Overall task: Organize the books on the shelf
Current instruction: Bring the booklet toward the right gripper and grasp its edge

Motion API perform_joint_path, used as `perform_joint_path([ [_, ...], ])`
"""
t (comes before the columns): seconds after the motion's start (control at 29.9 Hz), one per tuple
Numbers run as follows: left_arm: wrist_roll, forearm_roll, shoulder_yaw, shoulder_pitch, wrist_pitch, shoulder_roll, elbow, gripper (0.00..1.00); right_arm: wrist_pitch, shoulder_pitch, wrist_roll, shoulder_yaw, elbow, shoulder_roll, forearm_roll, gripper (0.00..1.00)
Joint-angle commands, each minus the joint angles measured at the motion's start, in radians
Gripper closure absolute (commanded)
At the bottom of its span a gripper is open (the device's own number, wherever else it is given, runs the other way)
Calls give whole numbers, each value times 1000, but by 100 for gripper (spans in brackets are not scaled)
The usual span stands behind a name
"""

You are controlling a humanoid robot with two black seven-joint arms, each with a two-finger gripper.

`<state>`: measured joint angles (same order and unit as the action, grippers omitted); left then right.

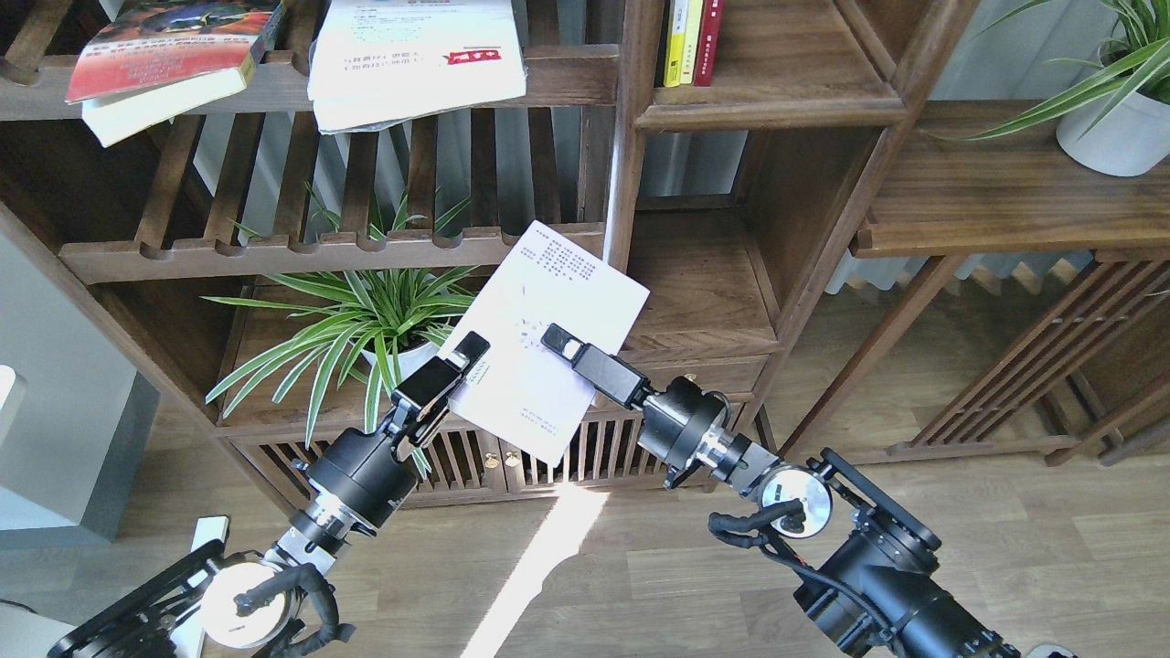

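The thin pale booklet [548, 302] hangs tilted in the air in front of the shelving. My left gripper [468, 358] is shut on its lower left edge. My right gripper [559, 342] straddles its lower right edge: one finger lies over the booklet's face and the other is hidden behind it. The shelf [708, 292], a solid dark board in a narrow cubby, lies just right of the booklet and is bare. The thick book with the red-orange cover [164, 46] and the large white book with a red logo [411, 55] lie on the top slatted rack.
A leafy plant [366, 311] stands behind my left gripper. Three upright books [690, 41] stand in the cubby above the shelf. A white plant pot [1115, 132] stands on the wide right board. A vertical post [626, 164] separates the racks from the cubby.
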<state>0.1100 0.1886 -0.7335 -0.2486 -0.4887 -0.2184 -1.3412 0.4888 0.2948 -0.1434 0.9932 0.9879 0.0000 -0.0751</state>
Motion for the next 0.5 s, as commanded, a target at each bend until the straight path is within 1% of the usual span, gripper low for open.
perform_joint_path([
  [0.0, -1, 0, 0, 0, 0, 2, 0, 99, 0, 0, 1, -2, 0, 0, 27, 28],
  [0.07, -1, 0, 0, 0, 0, 2, 0, 99, 0, 0, -1, -4, 0, 0, 47, 40],
  [0.3, -3, -1, 0, 2, 0, 2, 2, 98, 0, -5, -5, -10, 0, 0, 54, 47],
  [0.43, -6, -1, 0, 0, 0, 5, 4, 98, 0, -6, -5, -14, 0, 0, 55, 54],
  [0.47, -6, -1, 0, 0, 0, 5, 4, 98, 0, -5, -4, -16, 0, 0, 54, 54],
])
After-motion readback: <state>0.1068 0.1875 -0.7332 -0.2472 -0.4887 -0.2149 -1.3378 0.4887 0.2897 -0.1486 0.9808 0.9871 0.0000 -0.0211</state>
